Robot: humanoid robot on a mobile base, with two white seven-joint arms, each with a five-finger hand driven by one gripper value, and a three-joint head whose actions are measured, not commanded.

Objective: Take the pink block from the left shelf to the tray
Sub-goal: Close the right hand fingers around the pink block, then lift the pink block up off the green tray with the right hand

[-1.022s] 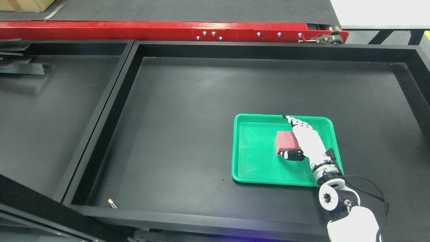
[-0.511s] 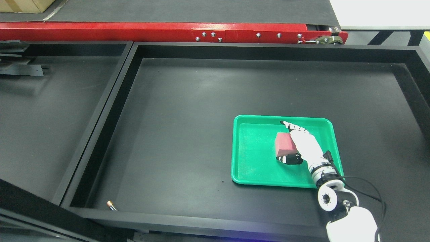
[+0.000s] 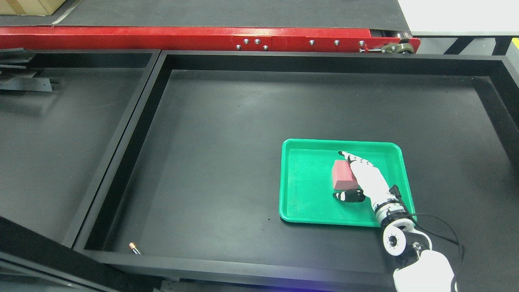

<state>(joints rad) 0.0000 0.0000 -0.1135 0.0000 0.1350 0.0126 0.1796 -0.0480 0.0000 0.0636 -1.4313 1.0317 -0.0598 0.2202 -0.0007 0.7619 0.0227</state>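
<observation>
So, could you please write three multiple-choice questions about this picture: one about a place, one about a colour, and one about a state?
1. Where is the pink block?
A. on the left shelf
B. over the green tray
C. on the red rail

2. What colour is the rail along the far edge?
A. red
B. yellow
C. blue

3. What is the right hand doing?
A. resting open, away from everything
B. pressing the tray's rim
C. starting to close around the block

Answers: 1 B, the block lies within the tray's outline. 2 A, the bolted rail is red. 3 C, the thumb is below the block and the fingers along its far side.
</observation>
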